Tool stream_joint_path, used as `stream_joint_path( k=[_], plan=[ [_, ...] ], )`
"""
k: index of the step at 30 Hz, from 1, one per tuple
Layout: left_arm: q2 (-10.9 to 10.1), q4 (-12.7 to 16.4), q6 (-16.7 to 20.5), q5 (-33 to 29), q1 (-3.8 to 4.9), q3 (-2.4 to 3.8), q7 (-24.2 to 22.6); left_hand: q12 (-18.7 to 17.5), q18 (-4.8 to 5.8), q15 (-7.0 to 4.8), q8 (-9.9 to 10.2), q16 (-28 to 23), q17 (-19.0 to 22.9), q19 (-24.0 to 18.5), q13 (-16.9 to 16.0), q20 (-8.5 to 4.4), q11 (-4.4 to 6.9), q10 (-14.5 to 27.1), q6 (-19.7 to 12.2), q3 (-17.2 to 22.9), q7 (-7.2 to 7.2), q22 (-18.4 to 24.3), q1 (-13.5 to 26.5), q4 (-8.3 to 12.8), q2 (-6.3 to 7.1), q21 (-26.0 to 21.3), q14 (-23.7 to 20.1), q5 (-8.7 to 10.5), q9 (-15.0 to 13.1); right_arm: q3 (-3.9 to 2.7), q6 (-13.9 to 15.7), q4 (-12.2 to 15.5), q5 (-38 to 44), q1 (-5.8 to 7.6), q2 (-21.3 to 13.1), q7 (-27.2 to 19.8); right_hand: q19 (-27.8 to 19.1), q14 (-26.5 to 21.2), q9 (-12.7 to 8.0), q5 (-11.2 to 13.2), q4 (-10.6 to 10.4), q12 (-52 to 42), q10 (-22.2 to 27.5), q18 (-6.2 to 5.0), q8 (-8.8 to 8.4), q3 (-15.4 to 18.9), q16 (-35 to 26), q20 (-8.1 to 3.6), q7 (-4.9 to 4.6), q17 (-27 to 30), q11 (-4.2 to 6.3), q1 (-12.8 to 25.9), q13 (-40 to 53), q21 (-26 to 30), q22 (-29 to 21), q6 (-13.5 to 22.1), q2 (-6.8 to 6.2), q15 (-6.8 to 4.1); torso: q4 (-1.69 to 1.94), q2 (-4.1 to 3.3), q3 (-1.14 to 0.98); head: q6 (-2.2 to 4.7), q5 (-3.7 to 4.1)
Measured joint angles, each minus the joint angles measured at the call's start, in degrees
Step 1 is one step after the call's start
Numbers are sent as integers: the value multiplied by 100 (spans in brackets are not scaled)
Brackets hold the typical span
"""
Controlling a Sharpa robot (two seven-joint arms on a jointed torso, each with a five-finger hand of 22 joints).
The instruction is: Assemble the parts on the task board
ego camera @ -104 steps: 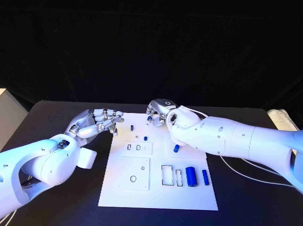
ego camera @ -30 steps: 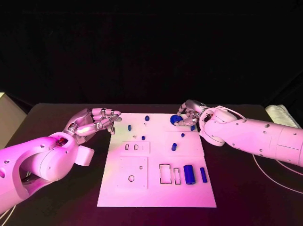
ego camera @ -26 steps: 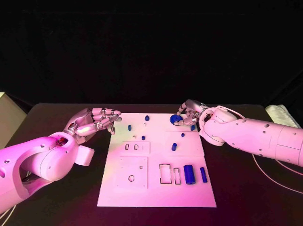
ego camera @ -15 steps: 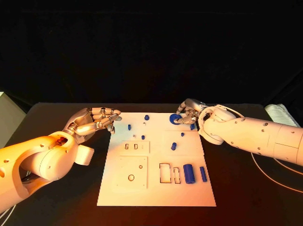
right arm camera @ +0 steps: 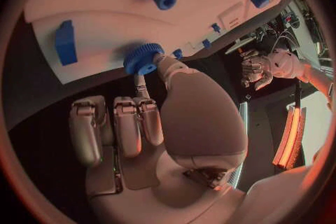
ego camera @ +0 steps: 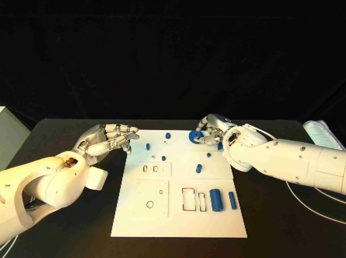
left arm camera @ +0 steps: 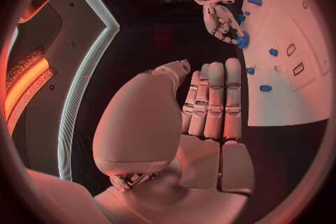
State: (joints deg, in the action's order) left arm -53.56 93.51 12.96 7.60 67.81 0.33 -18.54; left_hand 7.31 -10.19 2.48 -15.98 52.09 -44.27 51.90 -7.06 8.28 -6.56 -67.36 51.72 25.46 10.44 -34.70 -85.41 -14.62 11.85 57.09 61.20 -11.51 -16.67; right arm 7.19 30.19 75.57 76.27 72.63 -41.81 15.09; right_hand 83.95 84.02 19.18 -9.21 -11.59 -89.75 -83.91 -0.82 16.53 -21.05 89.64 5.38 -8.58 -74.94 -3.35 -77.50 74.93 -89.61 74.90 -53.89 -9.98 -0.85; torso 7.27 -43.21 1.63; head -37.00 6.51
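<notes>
Blue gear (ego camera: pixel 195 136) pinched by right robot hand (ego camera: pixel 211 131) over the far right corner of the board (ego camera: pixel 181 215), left robot hand (ego camera: pixel 105 140) held empty beside the board's left edge, fingers loosely curled and slightly apart, above the tabletop (ego camera: pixel 56 134)

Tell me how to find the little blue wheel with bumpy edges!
Find the white task board in the middle of the black table, then go to its far right corner, where the right hand is. The blue gear is pinched in that hand's fingers. It is round with a toothed rim; the other blue parts nearby are smooth pegs and bars.
</notes>
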Motion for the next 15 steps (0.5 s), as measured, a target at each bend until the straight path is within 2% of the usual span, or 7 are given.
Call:
stream_joint_path(
  k=[4, 9, 15],
  plan=[
    [1, 0, 0, 0, 0, 0, 1, 0, 0, 0, 0, 0, 0, 0, 0, 0, 0, 0, 0, 0, 0, 0, 0, 0, 0, 1, 0, 0, 0, -2, 217, 264, 275, 6, 13, 50, 15, 0, 0, 96, -1, 1, -21, 0, 0, -2, 0, -15, 1, 0, 21, 61, 0, 0, 0, -61, -61, 0, -2, 0, 1, 7, -3],
    [13, 2, -1, 1, 0, 0, 1, 0, 0, 21, 0, 0, 0, 0, -5, 0, 0, 0, -21, 1, 21, -7, 0, 1, 0, 27, -21, 0, -7, -2, 432, 500, 661, 8, 137, 124, 16, 0, 0, 116, 11, 1, -21, 0, 1, -14, 0, -15, 14, 1, 21, 67, -1, 0, 4, -76, -67, 0, 7, 0, 4, 23, 10],
    [19, 0, -2, 1, 0, 0, 2, 0, 0, 21, 0, 0, 0, 0, -5, 0, 0, 0, -21, 17, 21, -6, 0, 17, 0, 27, -21, 0, -7, 16, 543, 531, 1048, -4, 393, 205, 16, 0, -17, 194, 0, 1, -21, -1, 1, -32, 0, -15, 44, 1, 21, 120, -1, 0, 4, -122, -120, 0, 10, -2, 10, 29, 13]
  ],
)
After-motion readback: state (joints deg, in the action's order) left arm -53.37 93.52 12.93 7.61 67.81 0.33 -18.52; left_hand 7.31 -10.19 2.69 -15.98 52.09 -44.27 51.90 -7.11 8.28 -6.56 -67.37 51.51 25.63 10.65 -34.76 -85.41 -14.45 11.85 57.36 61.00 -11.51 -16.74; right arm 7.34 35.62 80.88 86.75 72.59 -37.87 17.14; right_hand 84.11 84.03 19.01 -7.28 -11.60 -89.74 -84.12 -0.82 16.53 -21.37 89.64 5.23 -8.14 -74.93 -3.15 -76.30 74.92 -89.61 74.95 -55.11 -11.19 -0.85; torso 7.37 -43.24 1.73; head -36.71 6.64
